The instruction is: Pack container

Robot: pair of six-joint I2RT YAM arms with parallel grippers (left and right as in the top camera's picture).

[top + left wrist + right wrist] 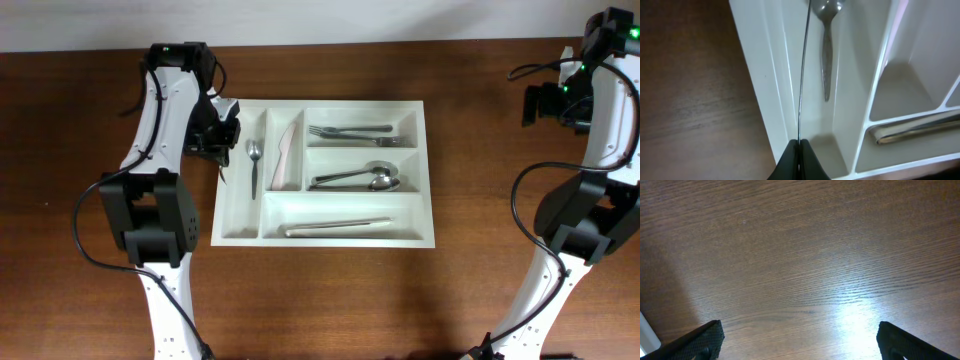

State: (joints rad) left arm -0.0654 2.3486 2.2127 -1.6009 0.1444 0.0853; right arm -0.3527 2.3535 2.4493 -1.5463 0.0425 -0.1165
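Left claw (799, 150) has its two dark fingers pressed flat together, tips meeting just above the container's (240, 215) left wall. A thin dark line (802, 75) runs up from the tips; I cannot tell what it is. Seen from overhead, this claw sits at the container's 10 o'clock corner, just beside the rim.

Below it, the leftmost narrow compartment holds a small spoon (253, 165), bowl toward 12 o'clock. The next narrow compartment holds a pale flat utensil (288, 158). Toward 3 o'clock lie the three wide compartments: forks (350, 132) in the one nearest 12 o'clock, spoons (358, 180) in the middle one, and a long pale utensil (338, 227) in the one nearest 6 o'clock.

The white container lies flat at the middle of the brown wooden counter (330, 300).

Right claw (801, 342) has its fingers spread wide apart over bare wood, toward 2 o'clock, well apart from the container.
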